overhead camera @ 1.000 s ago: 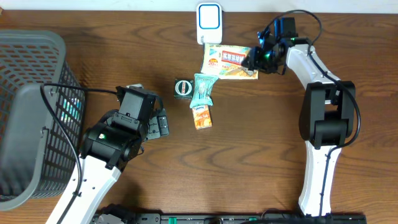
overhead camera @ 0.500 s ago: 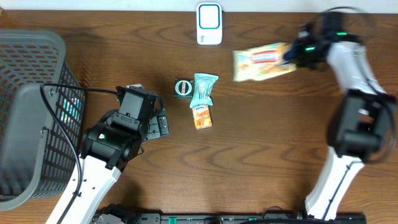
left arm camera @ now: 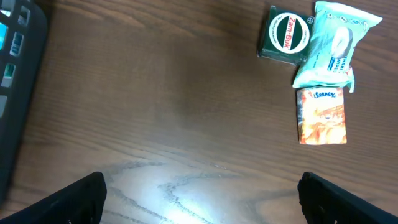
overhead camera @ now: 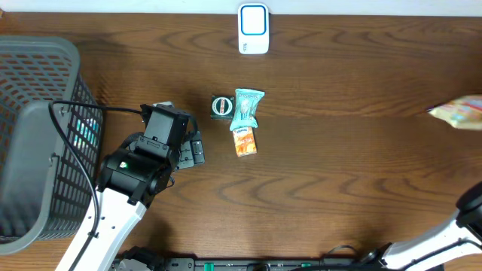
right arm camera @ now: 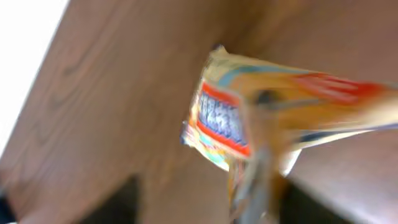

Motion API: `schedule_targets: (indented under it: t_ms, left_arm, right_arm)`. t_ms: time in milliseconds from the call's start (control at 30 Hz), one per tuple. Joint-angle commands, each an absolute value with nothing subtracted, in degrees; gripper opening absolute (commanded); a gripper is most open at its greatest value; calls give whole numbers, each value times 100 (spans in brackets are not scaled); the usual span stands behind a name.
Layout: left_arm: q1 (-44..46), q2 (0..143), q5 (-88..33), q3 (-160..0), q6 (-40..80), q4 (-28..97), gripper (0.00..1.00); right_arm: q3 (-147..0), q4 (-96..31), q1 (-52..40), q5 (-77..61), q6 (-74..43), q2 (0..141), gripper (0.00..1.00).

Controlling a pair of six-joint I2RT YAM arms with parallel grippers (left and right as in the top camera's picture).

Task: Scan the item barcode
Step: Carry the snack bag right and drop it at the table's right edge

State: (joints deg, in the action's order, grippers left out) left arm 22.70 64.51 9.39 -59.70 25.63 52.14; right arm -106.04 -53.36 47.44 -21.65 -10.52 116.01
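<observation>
The left gripper [left arm camera: 202, 202] is gaping wide, gripping nothing, with bare table [left arm camera: 155, 93] lying ahead. At its 1 o'clock a Kleenex pack [left arm camera: 321, 116], wipes packet [left arm camera: 329, 43] and Zam-Buk tin [left arm camera: 284, 36] are crowding together. The snack packet [overhead camera: 459, 111] is showing blurred at the table's 3 o'clock edge; whether the right gripper [right arm camera: 211, 208] is gripping it cannot be told. The basket [overhead camera: 30, 68] is blocking 9 o'clock, and the scanner [overhead camera: 253, 28] is standing at 12.

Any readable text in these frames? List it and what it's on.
"Zam-Buk": on the green tin
"Kleenex": on the orange tissue pack
Print on the teal wipes pack: too small to read.
Lettering on the yellow snack packet: motion-blurred, unreadable.
Nothing legible on the white scanner.
</observation>
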Motion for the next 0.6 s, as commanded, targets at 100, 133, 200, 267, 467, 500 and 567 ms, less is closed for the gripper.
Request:
schedule_targets:
  t_ms: [100,133,200,267,467,500,567]
  left_arm:
    - [2250,6473,1033,-5994,2552,5227,98]
    - [2250,6473,1033,-5994,2552,5227,98]
    - [2250,6473,1033,-5994,2552,5227,98]
    - [2250,6473,1033,-5994,2552,5227,98]
    - [2250,6473,1033,-5994,2552,5227,98]
    - [2250,6473,1033,-5994,2552,5227,98]
    - [2250,6473,1035,-5994,2552,5227,98]
  right_arm:
    - [-10615,-5533,5127,-2359,-506,11563,96]
    - [-10615,-5531,5129,-2521,-506,11563,96]
    - [-10615,-5518,5081,-2827,-506,11563,95]
    - [-10615,-5511,4978,-3061,-506,11563,95]
    - [-10615,-5699,4259,-3658,-126,11563,95]
    - [-10615,-5800,4062,-3795,58,11563,95]
    - [-10615,-5929,3710,-3854,121,11563,99]
